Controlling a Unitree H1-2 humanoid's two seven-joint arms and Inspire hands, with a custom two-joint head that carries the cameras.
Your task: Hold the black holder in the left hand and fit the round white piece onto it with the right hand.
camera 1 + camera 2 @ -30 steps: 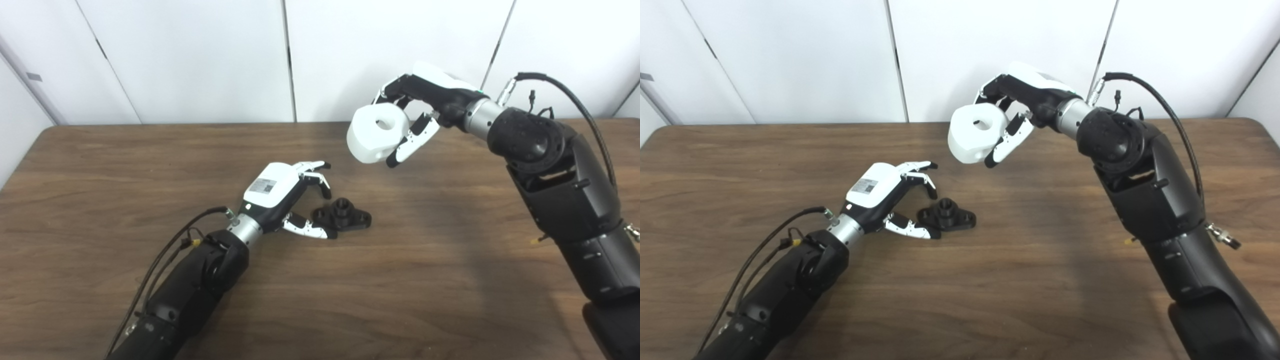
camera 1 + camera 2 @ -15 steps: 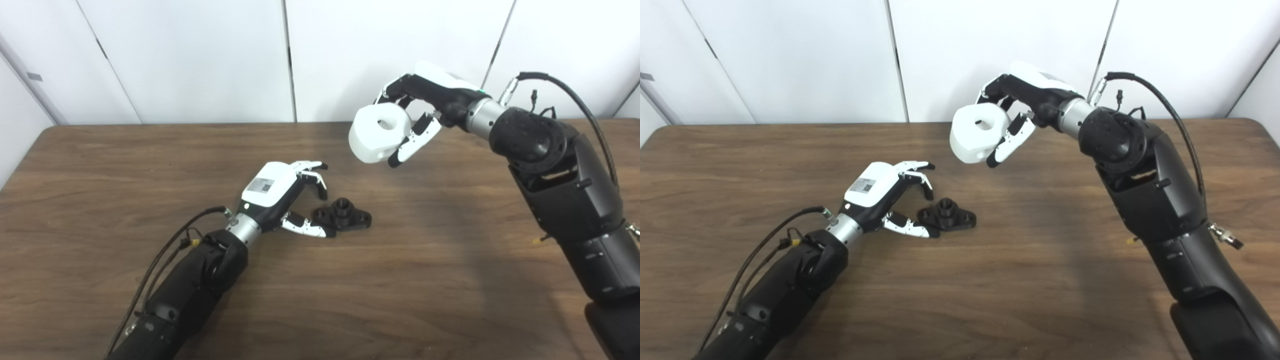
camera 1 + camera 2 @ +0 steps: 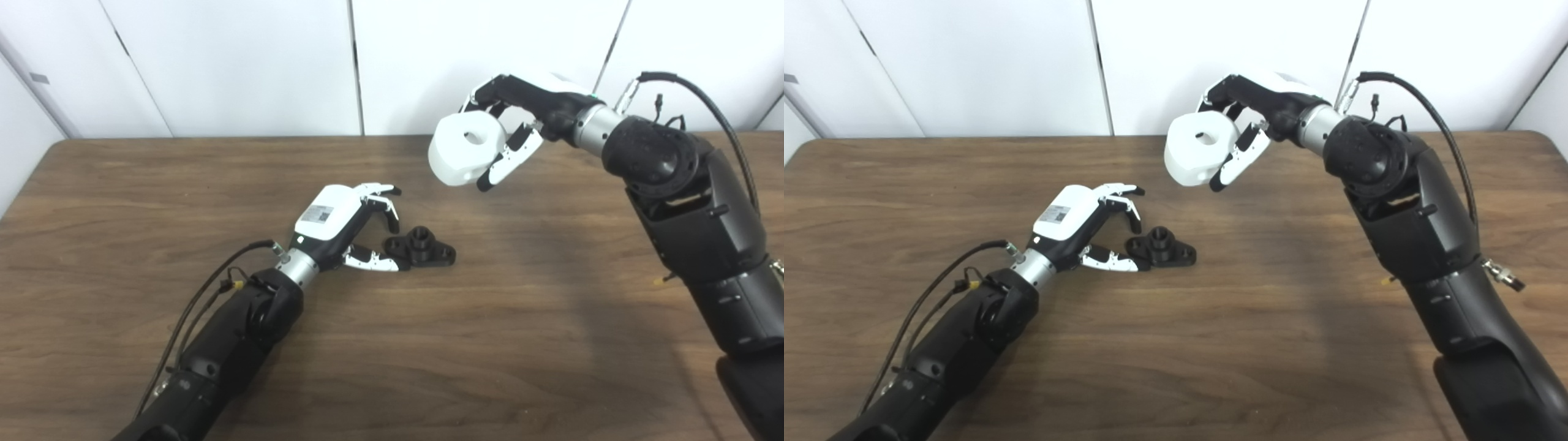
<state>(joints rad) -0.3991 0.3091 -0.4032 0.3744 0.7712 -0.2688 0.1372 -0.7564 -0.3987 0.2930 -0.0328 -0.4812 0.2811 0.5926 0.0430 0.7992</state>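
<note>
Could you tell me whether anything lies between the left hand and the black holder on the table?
Nothing visible does. The left hand is open right beside the black holder, which lies flat on bare table with no other object between them.

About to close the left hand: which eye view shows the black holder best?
Right eye view: the black holder sits nearer frame centre, with its post and right lobe clear of the open left hand. The left eye view shows it almost equally.
</note>
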